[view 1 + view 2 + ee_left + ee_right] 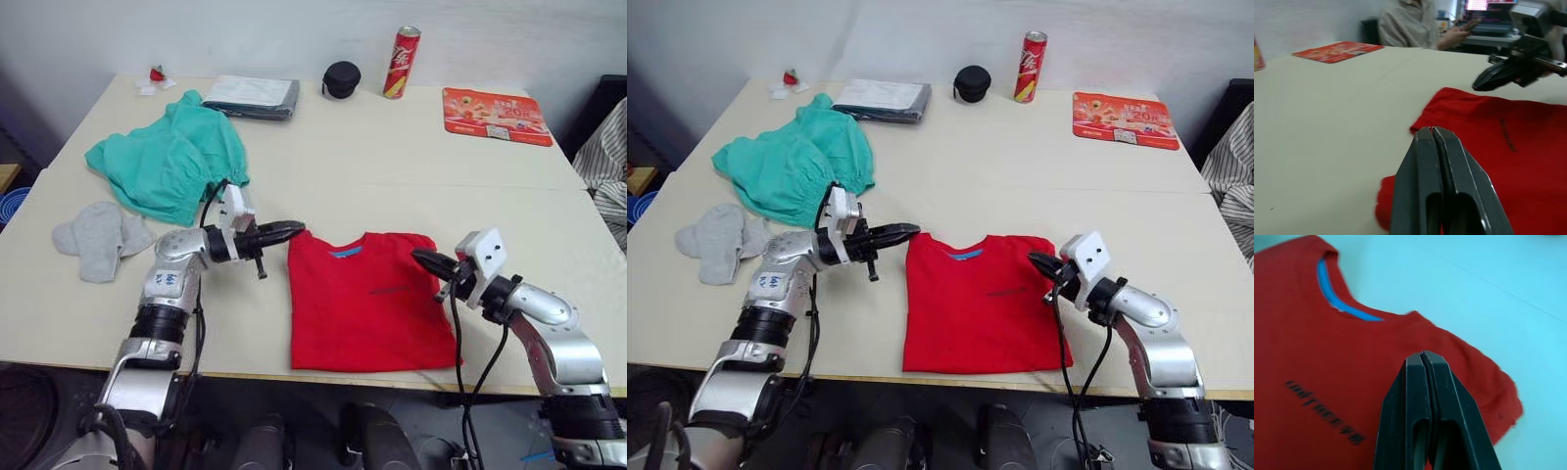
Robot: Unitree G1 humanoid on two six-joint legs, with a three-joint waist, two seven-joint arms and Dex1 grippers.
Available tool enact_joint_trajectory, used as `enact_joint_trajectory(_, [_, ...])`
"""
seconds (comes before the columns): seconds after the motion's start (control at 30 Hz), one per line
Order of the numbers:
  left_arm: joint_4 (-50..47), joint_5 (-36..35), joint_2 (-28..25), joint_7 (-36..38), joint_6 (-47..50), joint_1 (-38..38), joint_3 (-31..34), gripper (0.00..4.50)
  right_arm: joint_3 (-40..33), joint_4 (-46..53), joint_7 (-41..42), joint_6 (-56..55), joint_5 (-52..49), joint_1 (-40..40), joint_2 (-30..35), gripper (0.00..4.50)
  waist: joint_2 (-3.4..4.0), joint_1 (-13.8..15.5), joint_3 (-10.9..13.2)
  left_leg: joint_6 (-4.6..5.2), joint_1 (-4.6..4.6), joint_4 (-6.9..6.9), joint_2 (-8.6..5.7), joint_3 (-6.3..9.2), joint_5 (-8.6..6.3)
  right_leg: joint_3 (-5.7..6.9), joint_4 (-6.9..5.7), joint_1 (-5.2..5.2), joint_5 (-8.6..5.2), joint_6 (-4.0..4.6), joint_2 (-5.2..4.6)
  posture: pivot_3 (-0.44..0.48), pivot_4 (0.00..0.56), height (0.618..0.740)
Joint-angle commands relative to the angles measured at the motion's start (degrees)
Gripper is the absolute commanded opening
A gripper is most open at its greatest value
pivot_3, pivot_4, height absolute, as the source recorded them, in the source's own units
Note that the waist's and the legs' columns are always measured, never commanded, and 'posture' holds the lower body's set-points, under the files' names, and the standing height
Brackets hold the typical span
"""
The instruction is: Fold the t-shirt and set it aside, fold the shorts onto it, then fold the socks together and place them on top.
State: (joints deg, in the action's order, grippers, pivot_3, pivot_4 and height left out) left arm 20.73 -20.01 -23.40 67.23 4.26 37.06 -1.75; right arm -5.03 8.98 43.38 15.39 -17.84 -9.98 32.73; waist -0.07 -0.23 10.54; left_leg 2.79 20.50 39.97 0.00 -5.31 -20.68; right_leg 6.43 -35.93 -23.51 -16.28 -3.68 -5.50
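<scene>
The t-shirt point(367, 299) lies flat near the table's point(392, 176) front edge, sleeves tucked in, between the two grippers. The left gripper point(294, 230) hovers clenched and empty at its left shoulder corner; the right gripper point(423, 258) – also clenched, empty – at its right shoulder edge. Behind the left gripper lie the shorts point(171, 162), with the socks point(98, 237) outward beside that arm. Bare tabletop stretches beyond both fingertips.

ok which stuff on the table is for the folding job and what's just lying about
For the job:
t-shirt
shorts
socks

Lying about:
soda can
black round case
grey folded packet
red printed mat
</scene>
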Motion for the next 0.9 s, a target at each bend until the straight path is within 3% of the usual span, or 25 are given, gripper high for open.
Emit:
enact_joint_trajectory(0.03, [-7.7,3.18,-0.6,1.41,-0.15,-3.03,-5.55,0.04,3.45,3.71,-1.96,-0.07,1.98,0.89,-1.91,0.0,0.0,0.07,0.0,-0.01,-0.01,0.01,0.0,0.0,0.0,-0.01,0.0,0.01,0.0,0.0,0.0,0.0,0.15,0.74])
enact_joint_trajectory(0.17, [-4.92,8.64,2.17,-6.41,-2.41,-5.03,-7.4,0.04,6.25,-0.21,-4.05,-4.4,6.58,0.71,-3.43,0.0,0.0,0.19,0.0,-0.02,-0.06,0.01,-0.03,-0.05,-0.01,-0.11,0.03,0.0,0.0,0.0,-0.02,0.0,0.15,0.74])
enact_joint_trajectory(0.3, [2.4,12.23,6.43,-16.09,-3.12,-5.07,-6.96,0.04,2.76,-10.89,-8.55,-8.45,7.41,-1.7,-5.74,0.0,-0.01,0.35,0.0,0.01,-0.04,0.01,-0.07,-0.05,0.0,-0.1,0.03,0.01,0.01,-0.03,-0.07,0.0,0.15,0.74])
enact_joint_trajectory(0.5, [8.94,13.34,7.46,-21.75,-2.45,-4.39,-5.38,0.04,-2.69,-21.26,-10.76,-9.13,5.21,-4.17,-5.66,0.0,-0.03,0.2,-0.04,0.03,-0.16,-0.01,-0.06,-0.03,0.02,-0.08,0.06,0.13,0.02,-0.02,-0.09,0.0,0.15,0.74])
enact_joint_trajectory(0.7, [9.28,11.73,6.72,-20.55,-2.31,-4.58,-3.83,0.04,-6.68,-25.03,-12.51,-6.99,2.94,-5.98,-5.88,0.0,-0.01,-0.03,-0.12,0.02,-0.3,-0.01,-0.06,-0.04,0.02,-0.13,0.08,0.21,0.01,-0.02,-0.14,0.0,0.15,0.74])
enact_joint_trajectory(0.9, [-0.52,1.8,6.09,-9.91,-2.19,-5.45,-0.4,0.04,-6.63,-13.99,-7.33,-7.2,-1.46,-5.71,-5.66,0.0,0.1,-0.42,-0.05,-0.02,-0.1,-0.06,-0.03,-0.08,0.04,-0.16,-0.01,-0.09,0.0,0.0,-0.12,0.0,0.15,0.74])
